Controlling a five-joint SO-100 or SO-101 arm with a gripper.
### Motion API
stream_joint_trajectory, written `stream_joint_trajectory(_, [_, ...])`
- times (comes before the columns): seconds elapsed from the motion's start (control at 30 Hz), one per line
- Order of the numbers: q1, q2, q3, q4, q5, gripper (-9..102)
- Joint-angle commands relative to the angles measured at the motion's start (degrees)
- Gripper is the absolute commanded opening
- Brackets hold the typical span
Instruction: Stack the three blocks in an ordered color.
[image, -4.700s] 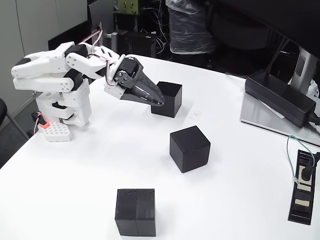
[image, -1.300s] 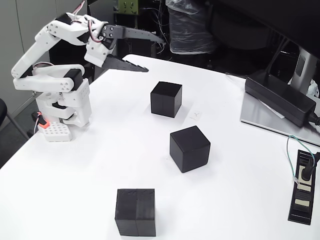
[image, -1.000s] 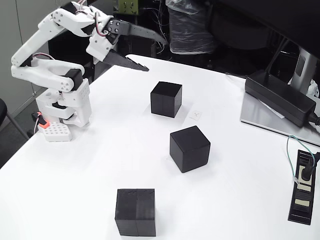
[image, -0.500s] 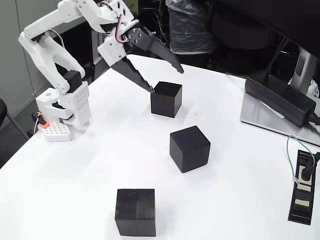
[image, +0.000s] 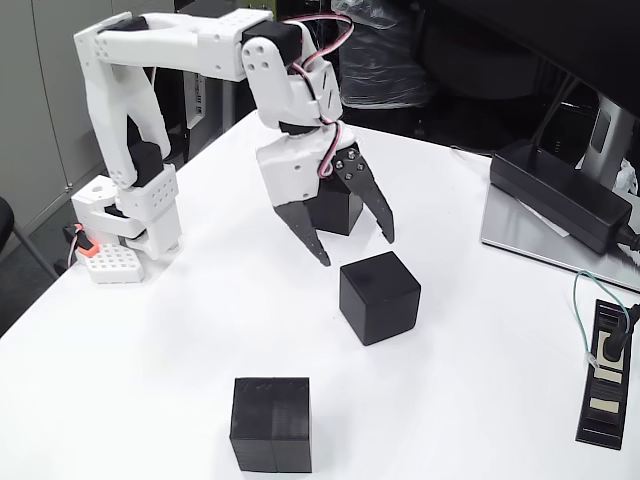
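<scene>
The claw (image: 354, 251) is hanging wide open and empty, tips pointing down, just above the middle cube (image: 379, 297); reaching step, next calling for lowering around it.

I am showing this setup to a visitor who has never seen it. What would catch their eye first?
The white arm arching over the table from the left, its open gripper pointing down with dark fingers spread above the middle black cube. Another cube sits partly hidden behind the gripper, and a third stands alone at the front edge.
</scene>
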Motion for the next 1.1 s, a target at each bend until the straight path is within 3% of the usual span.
stream_joint_trajectory(0.0, [0.26,-2.55,-3.78,0.18,-1.85,25])
stream_joint_trajectory(0.3, [-0.09,-7.82,-7.03,0.26,-1.85,25])
stream_joint_trajectory(0.57, [-0.18,-7.82,-7.21,0.26,-2.11,35])
stream_joint_trajectory(1.07, [-0.35,-10.46,-7.56,0.00,-2.11,35])
